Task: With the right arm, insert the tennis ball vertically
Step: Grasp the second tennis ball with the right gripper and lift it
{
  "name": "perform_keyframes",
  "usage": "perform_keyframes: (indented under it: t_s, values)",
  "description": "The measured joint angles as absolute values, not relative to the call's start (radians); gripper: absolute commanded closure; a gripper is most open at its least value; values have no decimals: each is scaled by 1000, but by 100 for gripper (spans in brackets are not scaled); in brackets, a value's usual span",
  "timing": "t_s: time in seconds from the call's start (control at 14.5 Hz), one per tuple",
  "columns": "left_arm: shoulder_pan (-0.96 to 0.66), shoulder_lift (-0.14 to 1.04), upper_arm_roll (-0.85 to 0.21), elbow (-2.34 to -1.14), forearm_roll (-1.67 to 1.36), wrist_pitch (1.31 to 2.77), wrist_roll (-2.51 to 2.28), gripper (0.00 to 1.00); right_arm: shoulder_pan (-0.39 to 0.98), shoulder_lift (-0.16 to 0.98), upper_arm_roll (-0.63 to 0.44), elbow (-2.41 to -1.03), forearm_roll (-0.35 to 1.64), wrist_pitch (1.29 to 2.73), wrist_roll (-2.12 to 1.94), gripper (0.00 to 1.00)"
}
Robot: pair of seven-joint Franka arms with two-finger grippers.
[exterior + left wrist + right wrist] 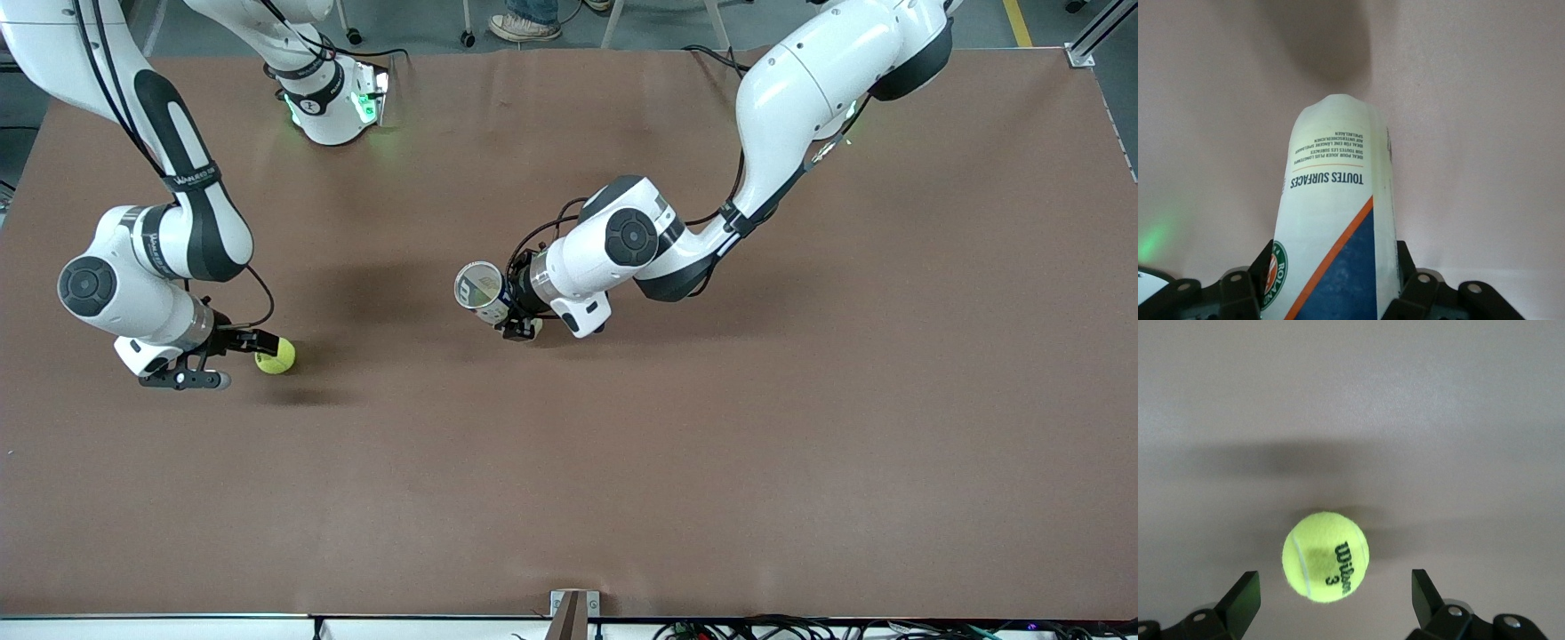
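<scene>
The brown table point(622, 462) is carrying little. Near the front view's centre, the left pincer point(511, 311) is pinching a ball tube point(480, 289), its open mouth facing nine o'clock. At nine o'clock, the right pincer point(227, 360) is hovering spread, its fingers point(1241, 600) still above the tennis ball point(276, 356) lying on the table. The grasp is not yet set; next it needs lowering over the ball before closing. Nothing is blocking the way.

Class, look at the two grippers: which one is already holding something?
The left gripper: it is shut on the ball can. The right gripper is open above the tennis ball, not gripping it.
</scene>
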State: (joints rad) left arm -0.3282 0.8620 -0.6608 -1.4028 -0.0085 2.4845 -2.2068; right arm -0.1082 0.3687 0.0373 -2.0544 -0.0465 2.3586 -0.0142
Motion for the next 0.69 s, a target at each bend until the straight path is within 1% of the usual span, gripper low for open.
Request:
perform_keyframes:
  t_s: [0.28, 0.69]
  values:
    - [-329, 862, -661, -1403, -9, 2484, -2207, 29, -107, 425, 43, -2031, -46, 2380, -14, 0]
    - [-333, 862, -661, -1403, -9, 2484, -2207, 29, -105, 467, 47, -2028, -46, 2389, -14, 0]
